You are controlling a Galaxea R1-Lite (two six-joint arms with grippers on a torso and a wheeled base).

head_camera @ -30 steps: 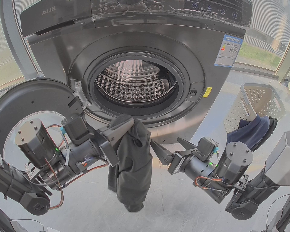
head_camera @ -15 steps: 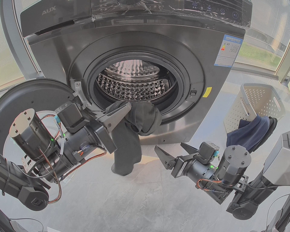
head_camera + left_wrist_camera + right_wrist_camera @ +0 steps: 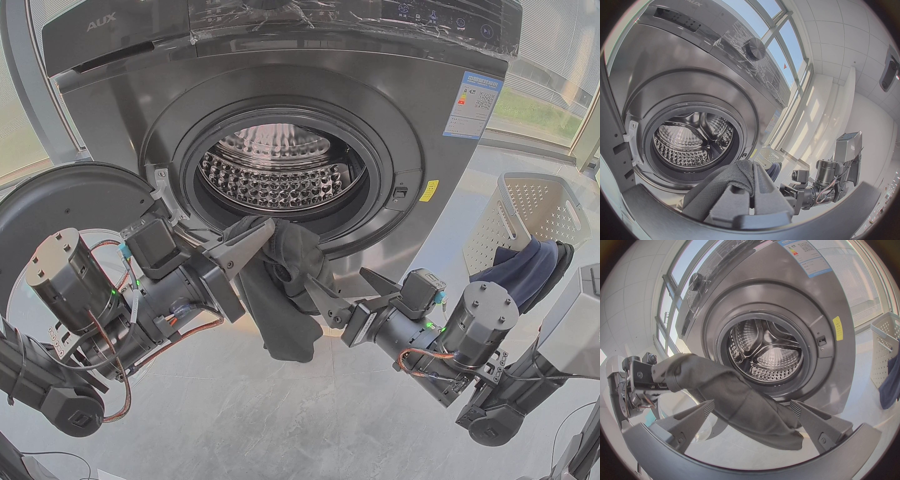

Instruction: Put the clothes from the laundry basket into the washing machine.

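The left tool (image 3: 267,226) is clamped on the top of a dark grey garment (image 3: 284,312) and holds it just in front of the lower rim of the washing machine (image 3: 406,125) opening, with the cloth hanging toward the floor (image 3: 300,425). The right tool (image 3: 337,279) is spread wide just beside it, the hanging cloth between its fingers. The round door (image 3: 69,200) stands open on the left. Well apart to the right, a white laundry basket (image 3: 537,206) has a navy cloth (image 3: 519,272) draped over its edge.
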